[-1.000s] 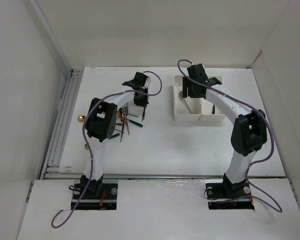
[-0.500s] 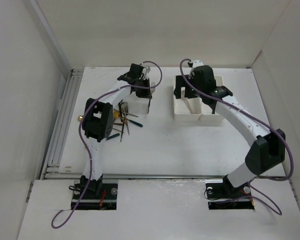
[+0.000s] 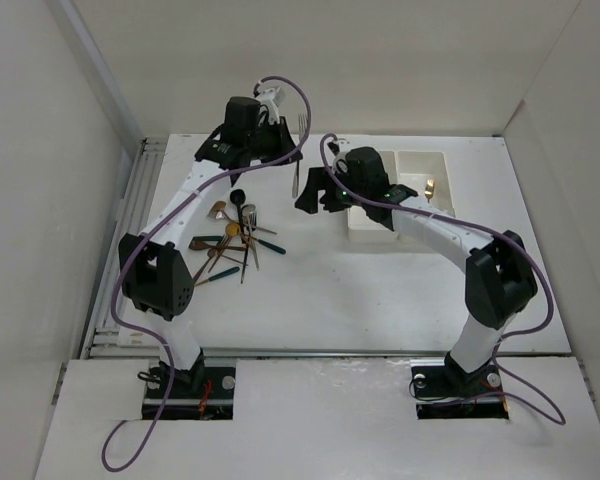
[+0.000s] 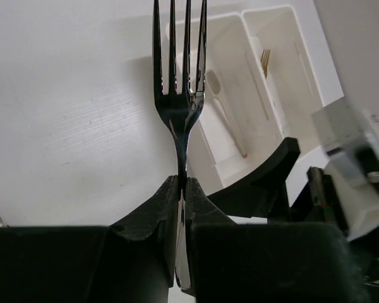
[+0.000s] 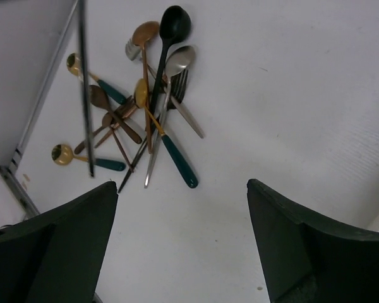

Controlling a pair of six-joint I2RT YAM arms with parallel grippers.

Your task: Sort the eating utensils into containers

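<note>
**Left gripper (image 4: 182,186): pressed together on one silver fork (image 4: 180,95); right gripper (image 5: 180,240) spread, nothing in it**

Item 1. Loose eating utensils (image 3: 235,235), far left of the white table (image 3: 380,290). They lay in a crossed heap. I counted among them a black spoon (image 5: 174,28), a copper spoon (image 5: 145,31), a silver spoon (image 5: 179,60) and three gold spoons with dark green handles (image 5: 63,153). Several handles overlapped, so I could not tell the full count.

Item 2. My left gripper, raised above the table to the right of the heap. Its fingers met tightly on the fork's handle. The tines pointed away from my wrist, and in my wrist view they sat in front of the left rim of the containers.

Item 3. My right gripper, just right of the fork in the overhead view. Its fingers (image 5: 57,246) stood wide apart with only bare table between them. Its camera faced the heap.

Item 4. Containers (image 3: 435,158), right of centre: two adjoining white bins. The left bin held one pale spoon (image 4: 218,95). The right bin held one gold fork (image 4: 265,60).
</note>
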